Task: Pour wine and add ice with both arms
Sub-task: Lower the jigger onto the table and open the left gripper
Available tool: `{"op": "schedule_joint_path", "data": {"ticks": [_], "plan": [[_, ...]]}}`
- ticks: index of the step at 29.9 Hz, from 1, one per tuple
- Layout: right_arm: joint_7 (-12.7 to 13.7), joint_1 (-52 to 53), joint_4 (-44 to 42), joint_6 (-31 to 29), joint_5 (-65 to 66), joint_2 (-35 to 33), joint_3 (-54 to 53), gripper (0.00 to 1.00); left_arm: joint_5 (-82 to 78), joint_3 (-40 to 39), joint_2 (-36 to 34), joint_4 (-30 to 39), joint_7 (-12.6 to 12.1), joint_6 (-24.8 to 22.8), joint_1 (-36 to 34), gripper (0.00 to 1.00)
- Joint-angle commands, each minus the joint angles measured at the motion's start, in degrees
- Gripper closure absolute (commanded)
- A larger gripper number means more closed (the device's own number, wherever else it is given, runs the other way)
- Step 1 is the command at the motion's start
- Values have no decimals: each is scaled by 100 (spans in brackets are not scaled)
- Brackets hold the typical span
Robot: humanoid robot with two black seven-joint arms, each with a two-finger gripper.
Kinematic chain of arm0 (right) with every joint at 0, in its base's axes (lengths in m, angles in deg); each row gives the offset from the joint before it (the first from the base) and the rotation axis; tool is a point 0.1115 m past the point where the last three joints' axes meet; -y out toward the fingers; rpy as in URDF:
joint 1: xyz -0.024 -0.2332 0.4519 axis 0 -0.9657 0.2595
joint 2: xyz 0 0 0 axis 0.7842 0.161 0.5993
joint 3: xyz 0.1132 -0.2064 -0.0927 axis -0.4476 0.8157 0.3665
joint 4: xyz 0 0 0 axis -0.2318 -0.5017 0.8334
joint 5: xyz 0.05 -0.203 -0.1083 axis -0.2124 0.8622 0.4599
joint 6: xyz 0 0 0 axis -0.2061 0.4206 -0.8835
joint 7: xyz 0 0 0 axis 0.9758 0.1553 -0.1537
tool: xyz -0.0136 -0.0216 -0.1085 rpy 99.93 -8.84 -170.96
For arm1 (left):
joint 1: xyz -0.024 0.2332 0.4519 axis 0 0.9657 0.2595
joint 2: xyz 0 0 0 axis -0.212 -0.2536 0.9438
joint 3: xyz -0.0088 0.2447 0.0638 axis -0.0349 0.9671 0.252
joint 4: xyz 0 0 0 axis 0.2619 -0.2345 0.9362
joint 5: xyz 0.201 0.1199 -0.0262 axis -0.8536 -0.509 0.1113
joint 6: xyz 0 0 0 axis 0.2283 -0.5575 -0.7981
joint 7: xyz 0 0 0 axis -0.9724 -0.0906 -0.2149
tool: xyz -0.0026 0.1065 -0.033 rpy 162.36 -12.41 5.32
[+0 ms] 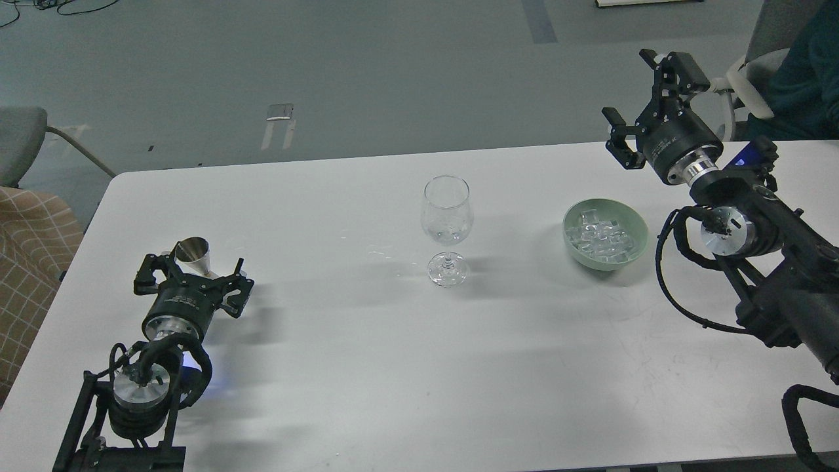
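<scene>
1. Standing mid-bench, the stemmed glass (447, 226) is tall on a narrow foot, well apart from both arms; a sideways brush from either hand would likely tip it. It looks to hold something clear at the bottom, though I cannot tell what.

2. The left hand (194, 275) sits low on the white bench (341, 367), its fingers spread around a small metal cone-shaped cup (195, 255). Whether they actually press on the cup I cannot tell. If the grip is loose, the cup could slip or spill when lifted and swung toward the glass.

3. The right hand (645, 98) is raised beyond the bench's far edge, released and carrying nothing, above and behind the pale green bowl (636, 226).

4. The ice (600, 236) lies heaped in that bowl, to the right of the glass. Being clear, wet-looking and small, a cube would be easy to squeeze out of the fingers, and a downward push might shove the light bowl along the bench.

5. A cube dropped from height could chip or topple the glass.
</scene>
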Motion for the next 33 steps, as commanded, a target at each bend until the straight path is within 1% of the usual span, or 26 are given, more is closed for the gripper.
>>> {"op": "schedule_joint_path", "data": {"ticks": [1,24,33], "plan": [[0,-9,0,-1,0,-9,0,0,83,-1,0,0,-4,-4,32,2],[0,-88,79,8,0,-9,9,0,267,-309,0,-176,-4,-48,58,2],[0,-88,79,8,0,-9,9,0,479,-361,0,-97,-22,-56,331,2]]}}
